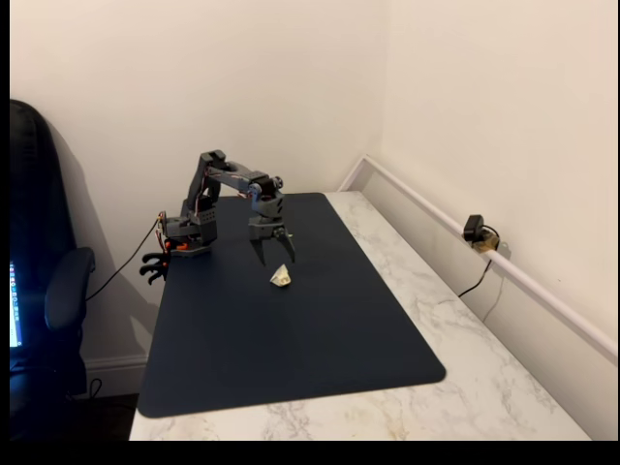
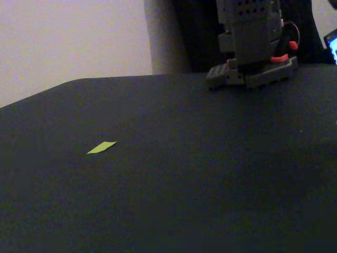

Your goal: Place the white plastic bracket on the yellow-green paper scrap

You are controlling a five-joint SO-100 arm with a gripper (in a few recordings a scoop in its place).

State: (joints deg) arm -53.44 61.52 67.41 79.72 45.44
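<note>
The white plastic bracket (image 1: 281,276) lies on the dark mat (image 1: 291,349), a small off-white wedge near the mat's middle. My gripper (image 1: 274,258) hangs just above and slightly behind it, pointing down. Its jaws are spread open, with nothing between them and clear of the bracket. In a low fixed view the yellow-green paper scrap (image 2: 101,147) lies flat on the mat's (image 2: 210,174) left part, with bare mat around it. The arm's base (image 2: 253,58) stands at the far edge, well to the right of the scrap.
The mat covers most of a white marble table (image 1: 436,291) set in a wall corner. A small black camera (image 1: 475,231) with a cable sits by the right wall. A dark chair (image 1: 48,291) stands left of the table.
</note>
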